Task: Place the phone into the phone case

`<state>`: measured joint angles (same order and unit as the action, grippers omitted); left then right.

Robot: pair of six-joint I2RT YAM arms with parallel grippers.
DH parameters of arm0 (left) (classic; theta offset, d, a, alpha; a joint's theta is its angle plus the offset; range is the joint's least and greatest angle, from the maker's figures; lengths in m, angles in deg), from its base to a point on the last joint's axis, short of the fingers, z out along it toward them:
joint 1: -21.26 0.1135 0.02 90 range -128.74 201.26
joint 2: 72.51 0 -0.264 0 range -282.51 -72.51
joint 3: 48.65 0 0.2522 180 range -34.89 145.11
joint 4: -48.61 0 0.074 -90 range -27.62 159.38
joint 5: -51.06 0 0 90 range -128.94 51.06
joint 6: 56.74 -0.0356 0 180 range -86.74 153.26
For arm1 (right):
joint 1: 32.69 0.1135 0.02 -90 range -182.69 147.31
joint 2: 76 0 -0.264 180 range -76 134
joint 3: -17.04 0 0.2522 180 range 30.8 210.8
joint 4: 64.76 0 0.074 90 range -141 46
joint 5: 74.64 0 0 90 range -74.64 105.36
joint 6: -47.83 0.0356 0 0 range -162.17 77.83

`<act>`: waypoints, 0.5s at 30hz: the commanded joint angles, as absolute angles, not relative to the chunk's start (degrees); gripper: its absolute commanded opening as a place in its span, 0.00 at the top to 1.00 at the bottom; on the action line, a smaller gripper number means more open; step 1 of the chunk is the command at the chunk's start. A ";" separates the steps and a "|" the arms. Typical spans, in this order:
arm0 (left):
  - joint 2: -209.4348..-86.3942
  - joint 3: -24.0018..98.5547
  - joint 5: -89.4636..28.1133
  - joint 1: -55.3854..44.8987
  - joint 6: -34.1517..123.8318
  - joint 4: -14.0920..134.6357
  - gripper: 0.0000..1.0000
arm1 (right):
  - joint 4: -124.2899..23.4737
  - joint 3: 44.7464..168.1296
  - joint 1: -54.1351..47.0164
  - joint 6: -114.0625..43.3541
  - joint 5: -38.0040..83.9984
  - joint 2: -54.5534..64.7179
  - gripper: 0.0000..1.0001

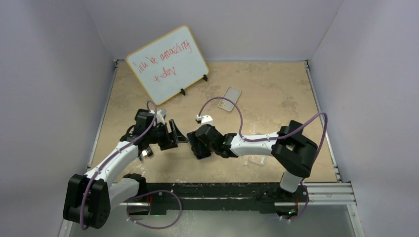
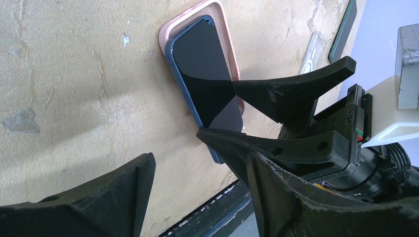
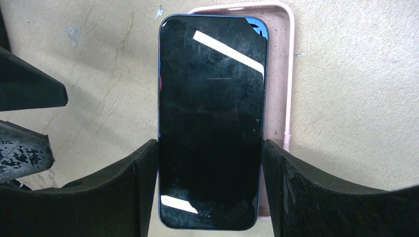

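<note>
Presently: phone atop case, not seated

Phone (image 3: 210,98): face up, dark screen, lying on the pink case (image 3: 279,74) but offset. The case's rim shows along one long side and the far end, so the phone looks unseated.
Right end effector (image 3: 210,153): fingers against both long edges of the phone, no gap showing. It appears to grip the phone, likely to slide it square over the case.
Left end effector (image 1: 174,135): wide, holding nothing, just beside the phone's near end. It seems placed to brace the case or press down.
Tabletop (image 3: 356,98): beige, carries both.
Clear case (image 1: 230,98) and whiteboard (image 1: 168,64): well apart, farther back.
</note>
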<state>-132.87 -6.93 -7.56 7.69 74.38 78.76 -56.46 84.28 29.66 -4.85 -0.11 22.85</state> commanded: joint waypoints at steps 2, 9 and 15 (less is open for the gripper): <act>-132.10 -6.68 -6.58 8.07 73.80 77.05 0.31 | -60.73 85.21 29.98 -5.48 -0.66 22.74 0.65; -133.12 -6.98 -5.73 8.07 73.18 76.68 0.31 | -60.21 85.32 29.98 -6.20 -3.61 23.06 0.67; -133.52 -7.22 -5.63 8.07 73.07 76.57 0.32 | -58.96 85.30 29.98 -5.96 -4.50 23.27 0.55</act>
